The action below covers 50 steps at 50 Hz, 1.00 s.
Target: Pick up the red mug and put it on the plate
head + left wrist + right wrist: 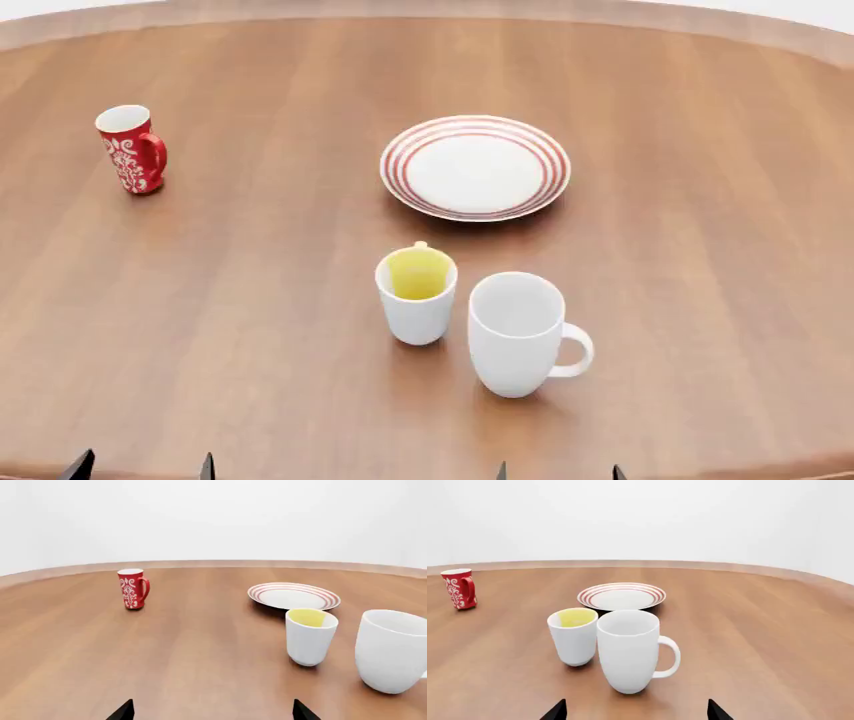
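Observation:
The red mug (132, 149) with a white floral pattern stands upright at the far left of the wooden table; it also shows in the left wrist view (133, 588) and the right wrist view (459, 588). The plate (475, 167), white with red rings, lies empty at the middle back; it shows in both wrist views too (293, 596) (621, 596). My left gripper (142, 467) and right gripper (558, 472) sit at the table's near edge, both open and empty, far from the mug. Only their fingertips show (122, 711) (555, 711).
A white cup with a yellow inside (416, 295) and a large plain white mug (522, 333) stand side by side in front of the plate, near my right gripper. The round table's edge (427, 8) curves along the back.

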### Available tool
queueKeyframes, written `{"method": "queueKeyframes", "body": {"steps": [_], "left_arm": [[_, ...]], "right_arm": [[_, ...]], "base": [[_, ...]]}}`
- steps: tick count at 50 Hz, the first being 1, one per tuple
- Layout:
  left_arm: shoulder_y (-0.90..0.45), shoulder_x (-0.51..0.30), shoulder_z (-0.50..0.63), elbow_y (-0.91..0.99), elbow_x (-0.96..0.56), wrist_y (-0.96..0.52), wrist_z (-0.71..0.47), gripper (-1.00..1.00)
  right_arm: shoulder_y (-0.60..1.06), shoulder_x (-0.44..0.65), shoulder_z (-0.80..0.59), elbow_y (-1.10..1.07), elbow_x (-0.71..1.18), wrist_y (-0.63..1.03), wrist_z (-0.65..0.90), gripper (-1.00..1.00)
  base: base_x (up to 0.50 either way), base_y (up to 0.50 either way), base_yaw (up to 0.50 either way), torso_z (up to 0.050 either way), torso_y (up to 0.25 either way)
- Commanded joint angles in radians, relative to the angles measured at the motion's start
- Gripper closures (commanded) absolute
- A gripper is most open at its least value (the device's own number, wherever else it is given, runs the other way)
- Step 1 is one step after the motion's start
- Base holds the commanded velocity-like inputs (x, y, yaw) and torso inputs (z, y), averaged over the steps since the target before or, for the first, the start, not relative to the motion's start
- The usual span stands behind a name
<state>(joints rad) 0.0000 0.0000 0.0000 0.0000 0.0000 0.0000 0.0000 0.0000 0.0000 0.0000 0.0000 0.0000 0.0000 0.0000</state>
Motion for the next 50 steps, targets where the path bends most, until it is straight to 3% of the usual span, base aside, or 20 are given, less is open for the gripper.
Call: {"method": "queueKeyframes", "body": {"steps": [1,21,28,39,50], "left_arm": [[-0.001,-0.017,0.025,0.0,-0.007,-0.008,-0.017,-1.0],[-0.016,-0.063,0.074,0.0,-0.043,-0.03,-0.084,-1.0],[-0.034,-0.087,0.078,0.238,-0.048,-0.242,-0.107,-1.0],[-0.12,-0.111,0.073,0.461,-0.079,-0.496,-0.128,-1.0],[-0.143,-0.12,0.069,0.452,-0.093,-0.498,-0.143,-1.0]], "right_arm": [[0.005,0.015,-0.019,0.003,0.014,0.007,0.023,-1.0],[0.007,0.065,-0.078,-0.012,0.061,0.029,0.074,-1.0],[0.017,0.103,-0.076,-0.296,0.106,0.286,0.075,-1.0],[0.157,0.144,-0.019,-0.538,0.208,0.644,0.095,-1.0],[0.181,0.159,-0.011,-0.571,0.228,0.695,0.108,-1.0]], "base": [[0.0,0.0,0.0,0.0,0.0],[0.0,0.0,0.0,0.0,0.0],[0.0,0.0,0.0,0.0,0.0],[0.0,0.0,0.0,0.0,0.0],[0.0,0.0,0.0,0.0,0.0]]}}
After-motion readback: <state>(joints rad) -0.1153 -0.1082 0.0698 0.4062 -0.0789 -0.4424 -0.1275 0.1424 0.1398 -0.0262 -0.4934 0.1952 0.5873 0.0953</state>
